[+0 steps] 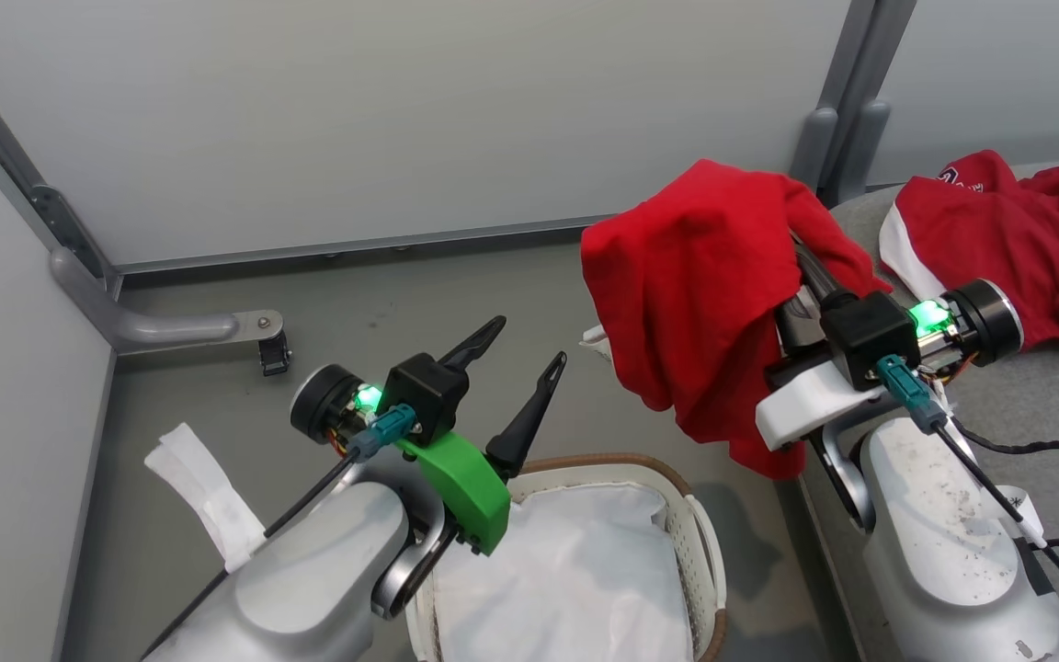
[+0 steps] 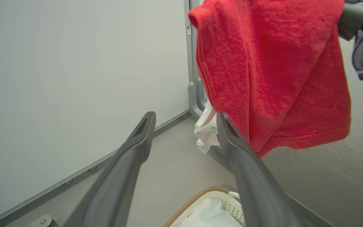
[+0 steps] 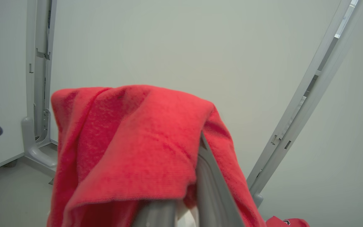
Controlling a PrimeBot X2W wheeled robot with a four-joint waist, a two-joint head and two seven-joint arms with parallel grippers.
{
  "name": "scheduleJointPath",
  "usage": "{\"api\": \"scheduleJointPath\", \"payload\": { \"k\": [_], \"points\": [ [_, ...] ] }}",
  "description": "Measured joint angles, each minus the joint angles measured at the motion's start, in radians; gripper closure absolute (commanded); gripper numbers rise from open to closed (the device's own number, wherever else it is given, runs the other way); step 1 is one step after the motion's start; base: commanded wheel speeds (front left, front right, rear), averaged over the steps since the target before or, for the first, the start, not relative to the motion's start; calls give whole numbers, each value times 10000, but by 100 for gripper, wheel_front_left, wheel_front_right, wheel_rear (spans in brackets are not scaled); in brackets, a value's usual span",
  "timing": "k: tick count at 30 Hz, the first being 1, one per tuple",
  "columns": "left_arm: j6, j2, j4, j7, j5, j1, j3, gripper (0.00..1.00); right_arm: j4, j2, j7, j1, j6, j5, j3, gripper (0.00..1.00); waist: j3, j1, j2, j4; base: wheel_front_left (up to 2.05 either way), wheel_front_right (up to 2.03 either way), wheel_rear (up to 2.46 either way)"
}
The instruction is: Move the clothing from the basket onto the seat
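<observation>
I am holding a soft red fleece garment in the right gripper, fingers closed under the cloth. It is hanging at the upper middle of the head frame, beside the large grey woven sofa seat and not yet over it. The left gripper is standing wide open and empty at lower centre, above the small white perforated basket with its brown woven rim.

I am worrying about the garment sliding off. Much of it is draping loosely, and its low hem could be snagging the seat's edge on the swing right, dropping it to the grey floor.

The pinch itself is hidden, so I cannot judge how much cloth is caught. The basket is cut off at the bottom edge, and its white liner sheet may be covering more. A second red garment with white trim is lying on the seat, running off the frame at upper right.
</observation>
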Motion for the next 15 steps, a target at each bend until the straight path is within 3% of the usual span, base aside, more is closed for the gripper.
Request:
{"api": "scheduleJointPath", "payload": {
  "k": [15],
  "points": [
    [-38,-545,-543,-75,1354,1817,1799,0,-46,4,0,192,0,-324,-823,100,254,0,0,-347,0,0,0]
  ]
}}
